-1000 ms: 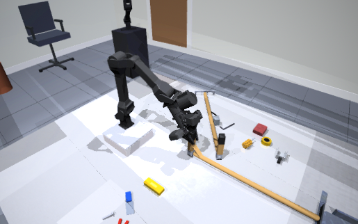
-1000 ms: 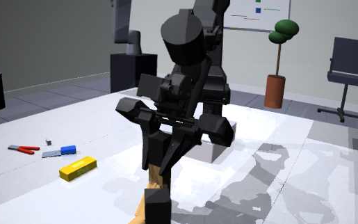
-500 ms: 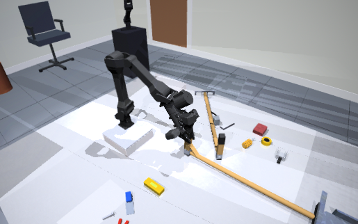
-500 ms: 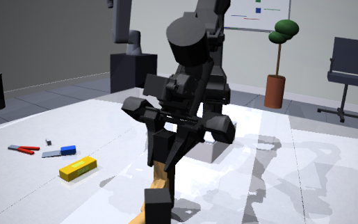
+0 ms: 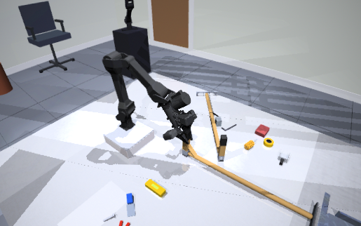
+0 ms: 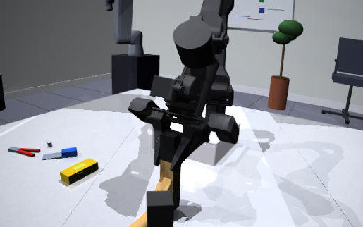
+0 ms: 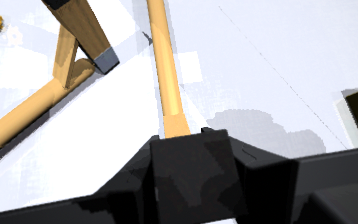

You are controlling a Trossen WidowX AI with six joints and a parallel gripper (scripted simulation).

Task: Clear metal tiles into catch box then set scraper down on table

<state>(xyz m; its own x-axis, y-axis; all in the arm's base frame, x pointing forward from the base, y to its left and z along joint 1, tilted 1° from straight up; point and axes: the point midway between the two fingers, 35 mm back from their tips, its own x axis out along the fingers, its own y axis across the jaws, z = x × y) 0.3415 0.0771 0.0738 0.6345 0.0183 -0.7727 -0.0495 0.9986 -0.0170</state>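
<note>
The tool (image 5: 187, 138) (image 6: 165, 163) (image 7: 180, 137) pinches the wooden end of the long scraper (image 5: 249, 182) (image 6: 167, 169) (image 7: 166, 65), whose shaft runs to the near right, blade by the steel plate (image 5: 324, 207) on the counter (image 5: 85, 189) (image 6: 85, 208) (image 7: 290, 45). It looks stiff, light but nose-heavy, best held at that end; I can read no labels or writing
</note>
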